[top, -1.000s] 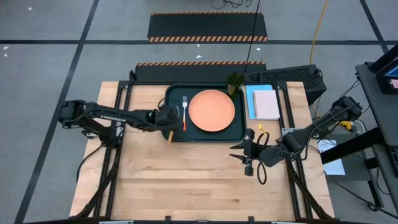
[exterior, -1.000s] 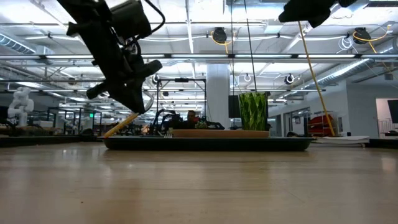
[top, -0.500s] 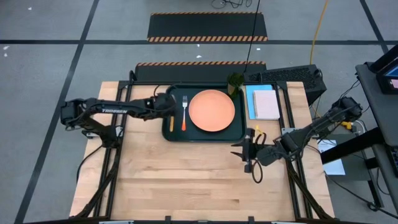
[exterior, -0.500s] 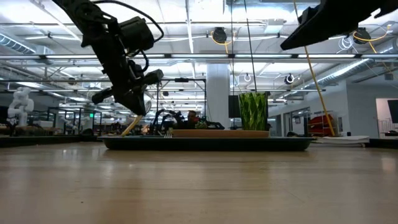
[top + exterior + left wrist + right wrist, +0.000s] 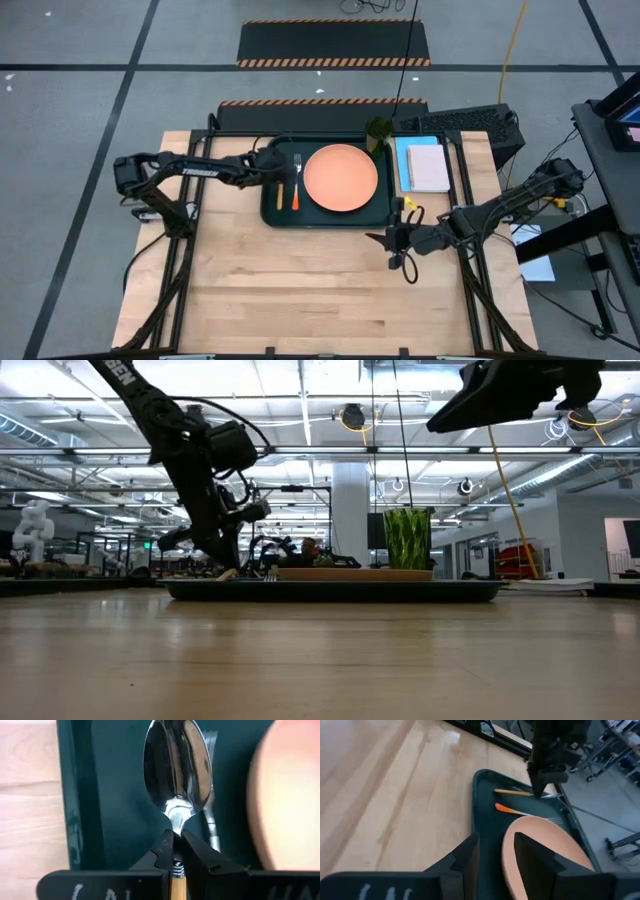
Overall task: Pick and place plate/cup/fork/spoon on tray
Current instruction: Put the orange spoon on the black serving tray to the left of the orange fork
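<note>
The dark tray (image 5: 272, 210) holds the salmon-orange plate (image 5: 340, 178) and, left of it, the fork (image 5: 296, 182) lying flat. My left gripper (image 5: 274, 172) reaches in from the table's left and is shut on the spoon (image 5: 177, 767) over the tray's left part, right beside the fork (image 5: 212, 822). The dark green cup (image 5: 378, 130) stands at the tray's far right corner, also seen in the low view (image 5: 407, 538). My right gripper (image 5: 388, 240) hangs open and empty above the table, near the tray's near right corner. My left gripper pinches the spoon between its two fingertips (image 5: 197, 855) at the neck (image 5: 174, 832), where the silver stem meets the wood-coloured handle. The fingers slant down from the table's left. The bowl points toward the far edge and the handle (image 5: 281, 195) runs toward the near edge, low over the tray floor; whether it touches, I cannot tell.
A pink-and-blue notepad (image 5: 427, 167) lies right of the tray, with a dark keyboard (image 5: 460, 122) behind it. Bare wood (image 5: 320, 290) stretches between the tray and the table's near edge.
My left gripper has carried the spoon from beyond the tray's near left corner toward the far edge and down, in over the tray's left part beside the fork. My right gripper has rolled and shifted slightly toward the table's left.
</note>
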Robot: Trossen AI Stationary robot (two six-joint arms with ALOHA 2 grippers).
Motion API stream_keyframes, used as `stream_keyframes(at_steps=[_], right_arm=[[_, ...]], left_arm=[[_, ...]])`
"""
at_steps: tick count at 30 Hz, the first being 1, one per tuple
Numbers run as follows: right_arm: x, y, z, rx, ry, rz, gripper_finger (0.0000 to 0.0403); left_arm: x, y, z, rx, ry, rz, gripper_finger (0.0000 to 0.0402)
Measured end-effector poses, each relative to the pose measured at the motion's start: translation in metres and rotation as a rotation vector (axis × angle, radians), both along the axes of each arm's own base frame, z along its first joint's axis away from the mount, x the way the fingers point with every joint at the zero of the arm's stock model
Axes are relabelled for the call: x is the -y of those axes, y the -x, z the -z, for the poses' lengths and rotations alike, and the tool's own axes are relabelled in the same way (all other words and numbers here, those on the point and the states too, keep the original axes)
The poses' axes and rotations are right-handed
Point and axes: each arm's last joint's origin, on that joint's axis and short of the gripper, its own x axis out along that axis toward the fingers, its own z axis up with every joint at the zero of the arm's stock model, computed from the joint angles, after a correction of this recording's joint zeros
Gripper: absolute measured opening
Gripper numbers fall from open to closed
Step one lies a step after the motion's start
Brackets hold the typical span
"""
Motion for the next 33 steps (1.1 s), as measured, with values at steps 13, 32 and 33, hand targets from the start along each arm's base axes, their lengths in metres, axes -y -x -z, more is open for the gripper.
stream_keyframes(at_steps=[13,32,33], right_arm=[[0.014,-0.004,0.0,-0.021,0.071,0.029,0.0118],[0.015,-0.004,0.0,-0.021,0.052,0.039,0.0118],[0.015,-0.004,0.0,-0.023,0.051,0.04,0.0118]], left_arm=[[-0.015,0.006,0.001,-0.009,-0.024,-0.017,0.0026],[-0.013,-0.007,0.025,-0.038,-0.031,0.002,0.0027],[-0.014,-0.008,0.026,-0.027,-0.035,0.0,0.0029]])
